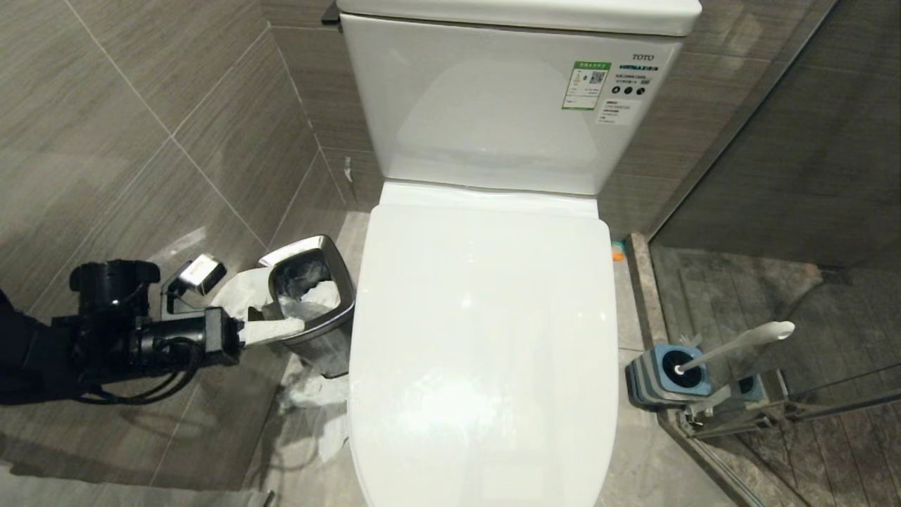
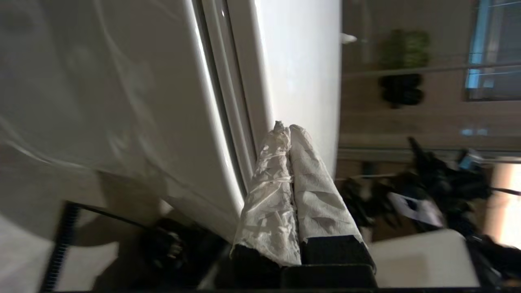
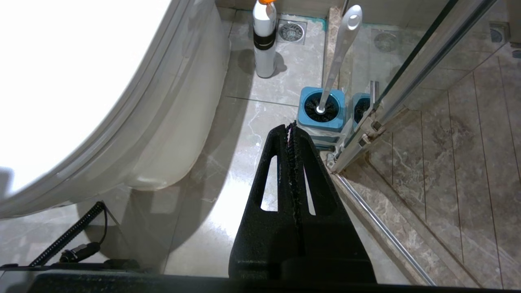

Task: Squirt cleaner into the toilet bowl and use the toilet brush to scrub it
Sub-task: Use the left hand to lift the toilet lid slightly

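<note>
Head view: toilet bowl (image 1: 486, 338) fills the centre of the frame, lid down flat, so no cleaner visible anywhere and no scrubbing possible yet. Judging by that, we're at the very first step: lid has to come up before anything gets squirted

Left gripper (image 1: 281, 329) at left centre of the frame, fingers pressed together and wrapped in white tissue, pointing at the side of the toilet. Left wrist view puts the wrapped tips (image 2: 285, 134) just beside the seam between lid and seat (image 2: 228, 122); can't tell if they touch. Next move probably needs those tips worked under the lid edge, then a lift; glossy plastic, may slip

Right gripper (image 3: 291, 130) fingers closed on nothing, hanging over the floor near the bowl's side, not in the head view

Toilet brush (image 1: 739, 345) lower right of head view, standing in its blue holder (image 1: 662, 380), handle leaning to the right, untouched. Cleaner bottle (image 3: 263, 40), white with an orange cap, stands on the floor near the top of the right wrist view, well apart from either gripper

Room: grey tile walls, polished marble-look floor (image 3: 240, 122), glass shower door frame (image 3: 366, 134) touching the holder. Chrome waste bin (image 1: 310, 296) between left gripper and bowl, with loose tissue (image 1: 317, 401) on the floor below it
</note>
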Controlling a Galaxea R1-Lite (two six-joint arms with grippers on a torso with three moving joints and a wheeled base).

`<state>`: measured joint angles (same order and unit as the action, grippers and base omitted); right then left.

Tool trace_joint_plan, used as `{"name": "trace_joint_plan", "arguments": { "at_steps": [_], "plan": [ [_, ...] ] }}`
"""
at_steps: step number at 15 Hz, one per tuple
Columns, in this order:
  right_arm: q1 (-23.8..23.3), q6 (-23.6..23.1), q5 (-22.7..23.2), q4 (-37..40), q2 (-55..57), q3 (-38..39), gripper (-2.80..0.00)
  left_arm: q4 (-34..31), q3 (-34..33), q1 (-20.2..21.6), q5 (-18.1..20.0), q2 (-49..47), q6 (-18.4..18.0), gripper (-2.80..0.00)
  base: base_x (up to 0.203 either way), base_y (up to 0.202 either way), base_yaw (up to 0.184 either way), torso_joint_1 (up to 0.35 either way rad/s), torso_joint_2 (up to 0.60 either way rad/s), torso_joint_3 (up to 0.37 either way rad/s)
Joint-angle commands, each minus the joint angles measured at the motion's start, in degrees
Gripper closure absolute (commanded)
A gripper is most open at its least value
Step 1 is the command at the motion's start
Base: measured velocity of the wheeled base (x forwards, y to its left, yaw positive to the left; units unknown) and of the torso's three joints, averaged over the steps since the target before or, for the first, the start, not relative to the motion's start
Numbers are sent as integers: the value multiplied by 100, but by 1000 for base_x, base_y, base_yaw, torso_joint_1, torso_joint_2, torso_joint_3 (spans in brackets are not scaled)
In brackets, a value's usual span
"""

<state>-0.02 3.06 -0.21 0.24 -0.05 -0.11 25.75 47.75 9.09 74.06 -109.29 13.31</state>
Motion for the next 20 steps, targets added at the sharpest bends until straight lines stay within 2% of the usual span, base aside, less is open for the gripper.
{"name": "trace_joint_plan", "arguments": {
  "at_steps": [1, 4, 7, 11, 17, 20],
  "plan": [
    [0, 2, 3, 2, 5, 2, 0, 66, -446, 117, 318, -155, 6, 0, 0, 0, 0, 0, 0, 0],
    [-1, 2, 3, -3, 5, 2, 0, 88, -811, 76, 416, -145, -38, 0, 0, 0, 0, 0, 0, 0],
    [-6, 2, 3, 2, 5, 2, 0, 150, -872, 76, 416, -231, -129, 0, 0, 0, 0, 0, 0, 0],
    [-6, 2, 3, 2, 5, -7, 0, 158, -1098, -1, 416, -260, -589, 0, 0, 0, 0, 0, 0, 0],
    [-6, 2, 3, 2, 5, 0, 0, 198, -1372, 14, 635, -87, -654, 0, 0, 0, 0, 0, 0, 0],
    [2, 2, 3, 2, 5, 2, 0, 437, -1386, 46, 653, -32, -654, 0, 0, 0, 0, 0, 0, 0]
  ]
}}
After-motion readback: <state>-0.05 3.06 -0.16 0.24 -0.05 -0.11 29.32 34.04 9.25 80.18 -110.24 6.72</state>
